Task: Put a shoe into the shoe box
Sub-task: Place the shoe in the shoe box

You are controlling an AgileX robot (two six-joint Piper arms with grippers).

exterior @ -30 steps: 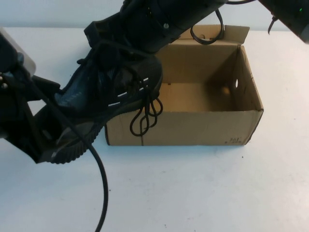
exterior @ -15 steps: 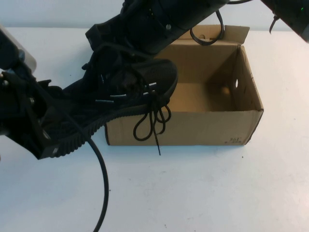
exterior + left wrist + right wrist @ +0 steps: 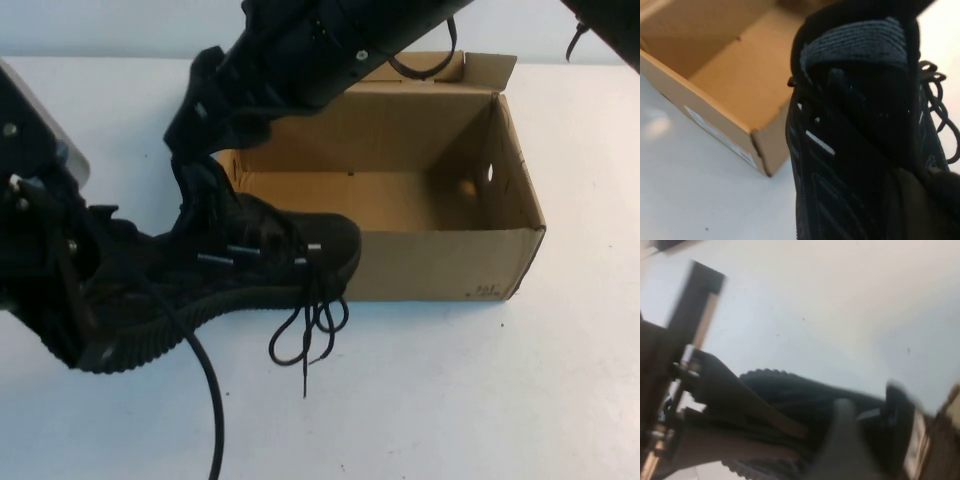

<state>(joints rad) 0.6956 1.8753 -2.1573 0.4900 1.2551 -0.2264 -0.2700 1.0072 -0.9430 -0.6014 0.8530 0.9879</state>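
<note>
The black shoe (image 3: pixel 250 255) hangs well above the table in front of the left front corner of the brown shoe box (image 3: pixel 440 265), its toe clear of the box's front wall and its laces dangling. My left gripper (image 3: pixel 95 300) is shut on the heel end at the left. In the left wrist view the shoe (image 3: pixel 850 130) fills the picture beside the open box (image 3: pixel 735 70), and it hides my left gripper (image 3: pixel 900 200). My right gripper (image 3: pixel 200 120) stands open just above the shoe's collar. In the right wrist view my right gripper (image 3: pixel 872 435) has its fingers apart over the shoe (image 3: pixel 790 395).
The box stands open with its flap lid (image 3: pixel 480 68) folded back at the far side. My right arm (image 3: pixel 330 40) reaches over the box's back left corner. A black cable (image 3: pixel 212 400) hangs from the left arm over the white table (image 3: pixel 450 400).
The shoe has dropped and swung down from over the box's left end to in front of it. My right gripper let go and opened. My left gripper closed on the heel.
</note>
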